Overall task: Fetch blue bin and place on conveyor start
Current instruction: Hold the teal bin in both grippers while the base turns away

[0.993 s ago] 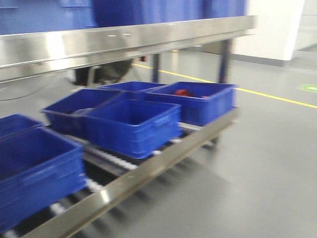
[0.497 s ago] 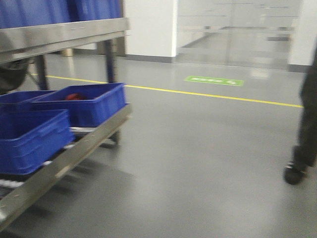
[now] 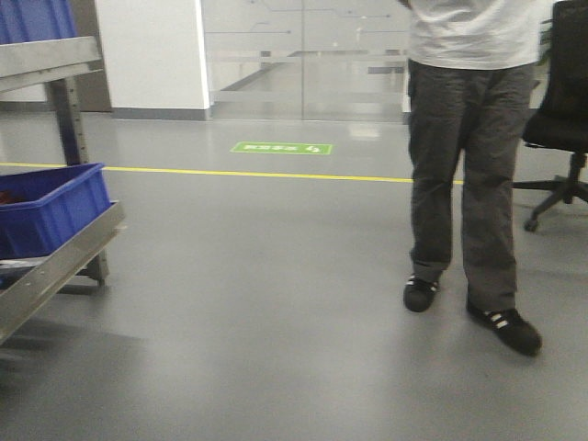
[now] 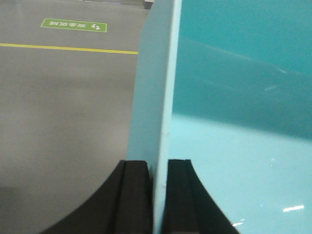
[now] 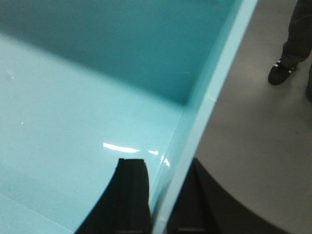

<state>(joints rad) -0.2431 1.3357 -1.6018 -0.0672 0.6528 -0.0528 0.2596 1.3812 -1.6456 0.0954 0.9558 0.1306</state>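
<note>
**Grey floor, aqua bin pinched at both side walls**

A smooth grey floor [image 3: 276, 312] runs back to a yellow line [image 3: 276, 175], a green floor marking [image 3: 280, 147] just beyond it, and glass doors [image 3: 303, 55] at the far end. A person [image 3: 469, 138] in dark trousers and black shoes stands right of centre, with a black office chair [image 3: 562, 83] behind at the far right. At the left edge, a dark blue crate [image 3: 55, 207] sits on the lower level of a steel rack [image 3: 55, 266].

The blue bin [image 4: 234, 161] appears only in the two wrist views, where it sits between the two arms and is gripped by opposite walls. The left gripper [image 4: 157, 165] straddles the bin's left wall from above. One of its black fingers [image 4: 134, 195] lies on the outer face, with the floor beyond it, and the other lies on the inner face, over the pale glossy bottom. Both are pressed against the thin wall, clamped on it.

The right gripper [image 5: 163, 168] does the same on the right wall. One of its fingers [image 5: 130, 195] is inside the tub and its partner is outside, and the rim runs up between them toward a far corner. The person's shoe [image 5: 282, 72] shows on the floor beyond that wall. The tub's interior looks bare, with only light glinting off its bottom.
</note>
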